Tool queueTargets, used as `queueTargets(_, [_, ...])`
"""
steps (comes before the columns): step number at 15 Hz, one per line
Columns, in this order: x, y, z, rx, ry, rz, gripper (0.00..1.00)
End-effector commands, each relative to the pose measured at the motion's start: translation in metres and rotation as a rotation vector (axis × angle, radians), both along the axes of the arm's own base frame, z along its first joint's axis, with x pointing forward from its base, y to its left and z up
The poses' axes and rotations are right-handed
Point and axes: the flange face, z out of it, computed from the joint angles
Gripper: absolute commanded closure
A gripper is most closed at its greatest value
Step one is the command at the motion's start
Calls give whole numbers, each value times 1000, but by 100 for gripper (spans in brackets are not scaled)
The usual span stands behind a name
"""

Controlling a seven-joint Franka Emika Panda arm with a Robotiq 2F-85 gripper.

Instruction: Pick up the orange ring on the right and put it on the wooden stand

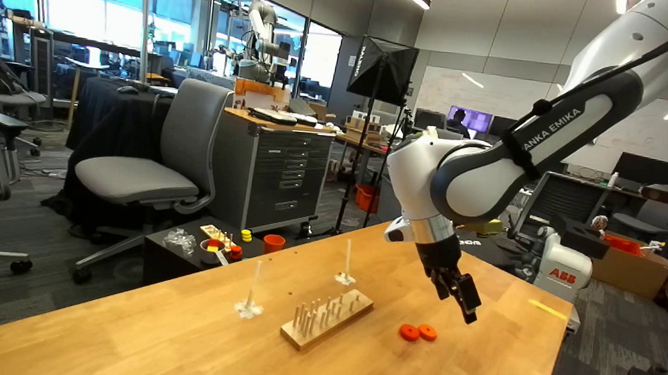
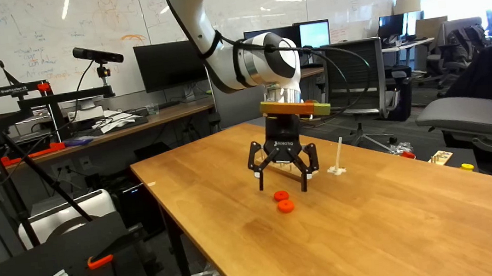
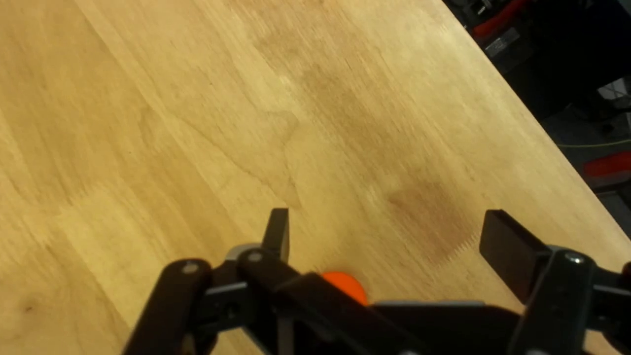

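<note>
In both exterior views the gripper hangs above the wooden table, its jaws spread wide. In an exterior view the right-hand orange ring lies flat on the table at about eight o'clock from the fingertips. The left-hand orange ring lies at its nine o'clock, and the two look to be touching. The wooden stand, a slab with short upright pegs, sits apart from the pair at nine o'clock. From the stand, one pale stick stands between nine and ten o'clock, another pale stick just past twelve. In the wrist view, between five and six o'clock, part of an orange ring shows, the rest hidden by the gripper; which of the two it is, I cannot tell.
</note>
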Motion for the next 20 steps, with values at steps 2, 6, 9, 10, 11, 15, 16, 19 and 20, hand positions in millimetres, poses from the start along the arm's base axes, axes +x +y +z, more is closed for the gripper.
queueTargets(2, [-7, 12, -11, 163, -15, -8, 0])
queueTargets(6, [-15, 18, -17, 271, -52, -19, 0])
queueTargets(9, [-15, 12, -15, 324, -119, -57, 0])
queueTargets(10, [-15, 9, -14, 338, -140, -71, 0])
queueTargets(11, [-14, 5, -14, 344, -161, -88, 0])
queueTargets(15, [-13, -16, -11, 354, -238, -147, 0])
queueTargets(16, [-13, -20, -12, 352, -244, -155, 0])
queueTargets(19, [-13, -28, -23, 328, -255, -179, 0])
queueTargets(20, [-13, -28, -27, 315, -259, -190, 0])
